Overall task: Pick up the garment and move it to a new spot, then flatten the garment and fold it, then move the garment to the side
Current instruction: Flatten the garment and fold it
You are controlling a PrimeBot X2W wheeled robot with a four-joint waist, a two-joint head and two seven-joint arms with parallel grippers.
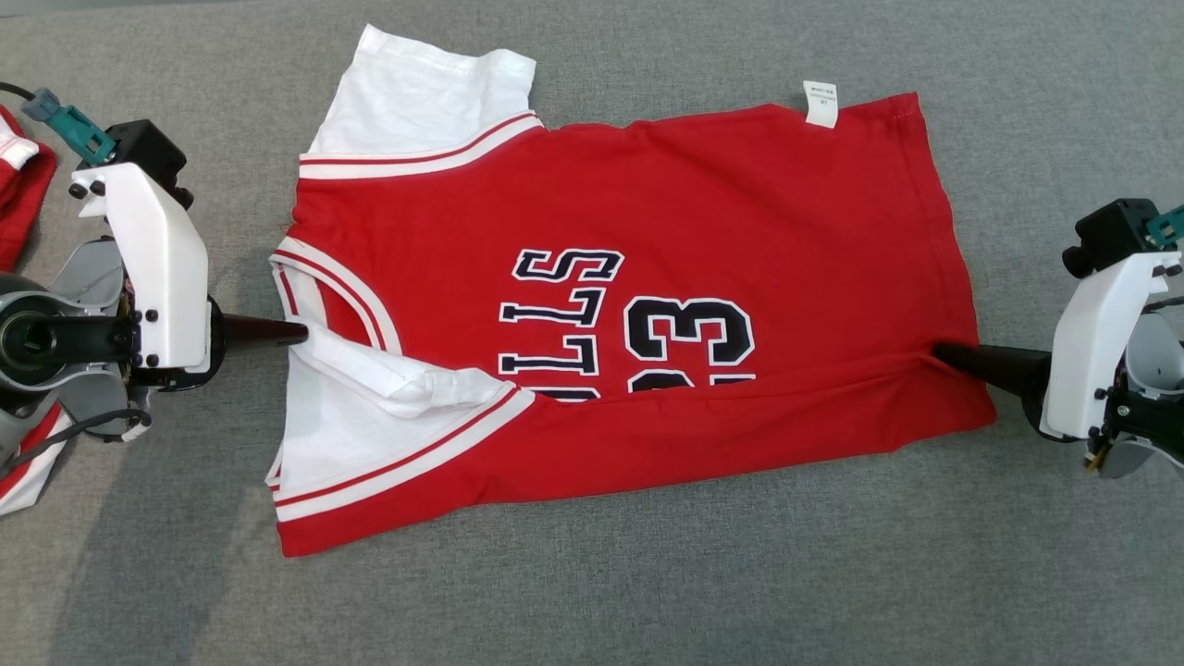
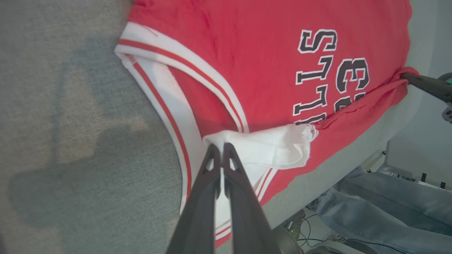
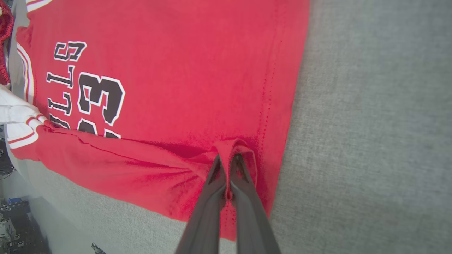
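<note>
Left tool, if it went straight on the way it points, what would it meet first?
The left tool is shut on the folded white sleeve, so that comes first; beyond it, probably the jersey, its red front.

Red jersey (image 1: 647,213); white sleeves (image 1: 416,92), red-striped white trim (image 1: 416,162); black white-outlined lettering (image 1: 735,331); white tag (image 1: 820,102); grey woven table cover (image 1: 647,592); red-and-white other garment (image 1: 20,194) far left

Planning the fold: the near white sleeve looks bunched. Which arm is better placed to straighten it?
Left, probably. The left gripper is shut on that white sleeve; the right gripper pinches the red hem at the opposite end.
</note>
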